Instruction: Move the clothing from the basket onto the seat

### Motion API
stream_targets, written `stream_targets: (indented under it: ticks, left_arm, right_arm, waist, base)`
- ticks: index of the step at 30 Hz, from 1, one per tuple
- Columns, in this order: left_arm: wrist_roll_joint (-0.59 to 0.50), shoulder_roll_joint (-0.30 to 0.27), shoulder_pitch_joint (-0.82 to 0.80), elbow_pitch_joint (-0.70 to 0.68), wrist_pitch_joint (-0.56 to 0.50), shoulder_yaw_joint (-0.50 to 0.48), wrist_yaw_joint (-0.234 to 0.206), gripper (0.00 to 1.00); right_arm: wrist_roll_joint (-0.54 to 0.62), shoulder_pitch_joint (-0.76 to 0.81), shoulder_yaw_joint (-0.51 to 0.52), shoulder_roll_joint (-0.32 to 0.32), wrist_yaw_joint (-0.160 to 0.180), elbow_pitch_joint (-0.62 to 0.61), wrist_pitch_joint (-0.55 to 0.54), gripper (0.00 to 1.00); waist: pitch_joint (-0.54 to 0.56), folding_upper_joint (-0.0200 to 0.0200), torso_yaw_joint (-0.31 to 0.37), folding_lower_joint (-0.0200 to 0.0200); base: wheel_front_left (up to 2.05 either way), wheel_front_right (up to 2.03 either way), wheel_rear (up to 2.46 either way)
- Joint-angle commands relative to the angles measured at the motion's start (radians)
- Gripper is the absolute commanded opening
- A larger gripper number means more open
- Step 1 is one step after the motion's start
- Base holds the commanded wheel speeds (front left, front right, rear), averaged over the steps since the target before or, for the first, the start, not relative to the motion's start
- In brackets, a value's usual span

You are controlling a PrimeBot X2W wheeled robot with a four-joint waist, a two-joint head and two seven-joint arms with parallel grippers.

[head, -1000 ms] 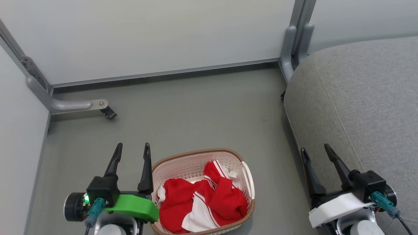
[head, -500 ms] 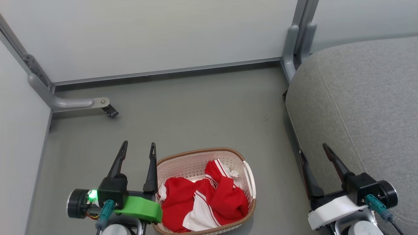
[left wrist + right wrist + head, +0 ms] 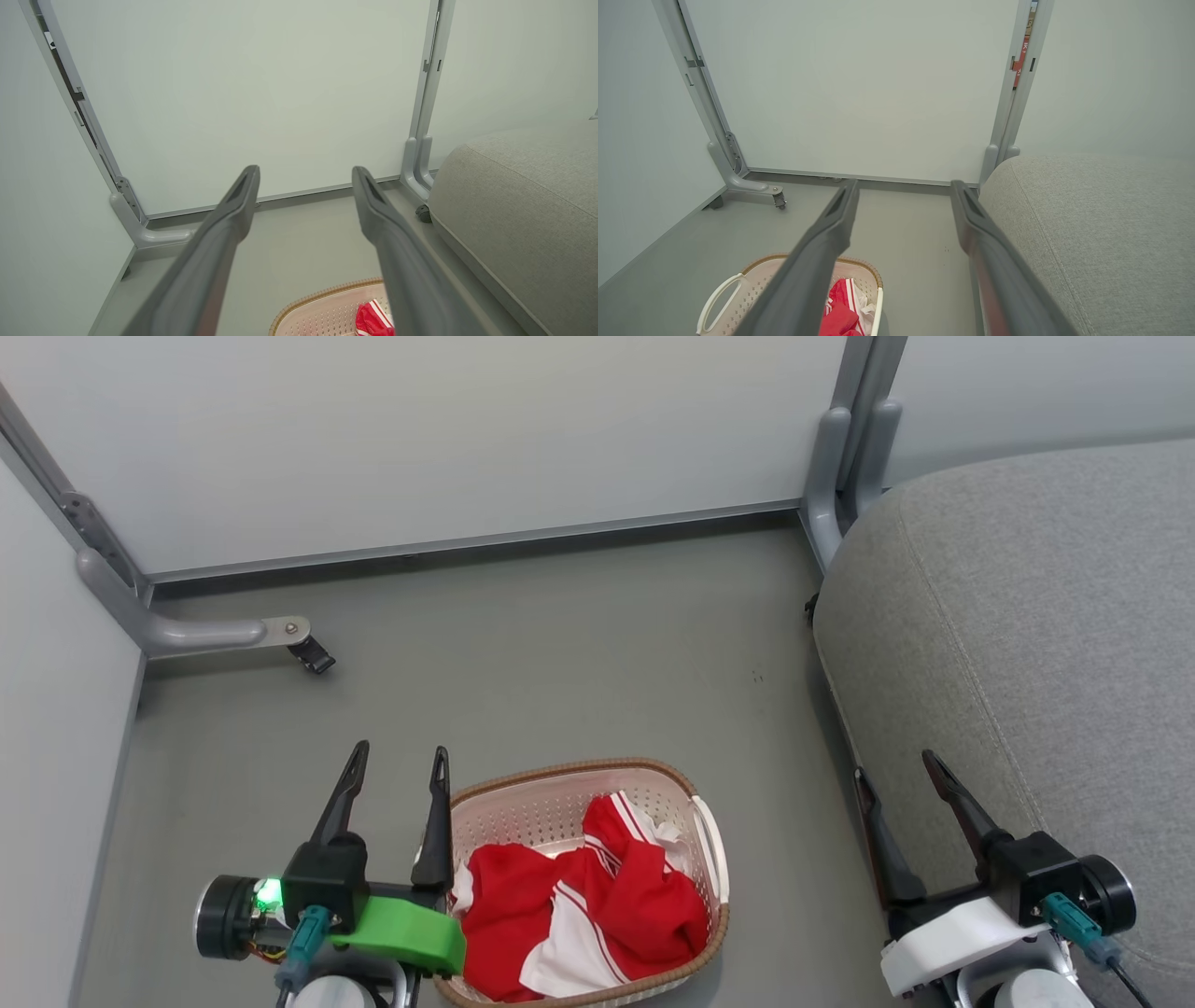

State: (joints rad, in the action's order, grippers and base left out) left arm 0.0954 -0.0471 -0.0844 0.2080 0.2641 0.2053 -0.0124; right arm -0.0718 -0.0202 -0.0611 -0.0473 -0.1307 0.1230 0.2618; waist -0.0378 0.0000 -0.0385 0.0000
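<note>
Red and white clothing lies crumpled in the cream basket with the brown woven rim, low in the middle of the head view. My left gripper stands open just left of the basket, its inner finger over the basket's left rim. Over at the lower right, my right gripper is open too, beside the front edge of the grey seat. The left wrist view catches the basket and a bit of clothing. In the right wrist view the basket, clothing and seat appear.
Pale partition panels stand behind and to the left, held by grey metal posts. A partition foot with a black caster juts onto the grey floor at the left. Open floor lies between the basket and the back panel.
The left gripper has shifted slightly to the right, toward the basket's left rim. The right gripper has stayed in place. The clothing lies as before.
</note>
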Motion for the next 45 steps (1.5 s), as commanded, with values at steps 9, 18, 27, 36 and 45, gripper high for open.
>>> stream_targets:
  ticks: [9, 18, 27, 36, 45]
  left_arm:
    - [-0.04, -0.016, -0.119, 0.08, 0.001, 0.048, 0.078, 1.0]
    - [-0.065, -0.046, -0.274, 0.238, 0.001, 0.108, 0.125, 1.0]
    - [-0.083, -0.1, -0.454, 0.437, 0.001, 0.206, 0.142, 1.0]
    - [-0.059, -0.137, -0.615, 0.654, 0.001, 0.372, 0.143, 1.0]
    - [0.002, -0.149, -0.745, 0.846, -0.005, 0.576, 0.143, 1.0]
  right_arm:
    - [0.004, -0.04, -0.006, -0.005, 0.0, -0.03, 0.005, 1.0]
    - [0.002, -0.122, -0.029, -0.005, 0.0, -0.077, 0.005, 1.0]
    - [-0.009, -0.225, -0.038, -0.004, 0.0, -0.142, 0.005, 1.0]
    - [-0.027, -0.307, -0.06, -0.004, 0.0, -0.185, 0.005, 1.0]
    - [-0.023, -0.356, -0.069, -0.004, 0.0, -0.208, 0.005, 1.0]
  waist:
    - [-0.066, 0.0, 0.056, 0.0]
    - [-0.208, 0.0, 0.153, 0.0]
    - [-0.401, 0.0, 0.245, 0.0]
    - [-0.563, 0.0, 0.301, 0.0]
    - [-0.678, 0.0, 0.323, 0.0]
  base:
    - [0.0, 0.0, 0.0]
    - [0.0, 0.0, 0.0]
    - [0.0, 0.0, 0.0]
    - [0.0, 0.0, 0.0]
    - [0.0, 0.0, 0.0]
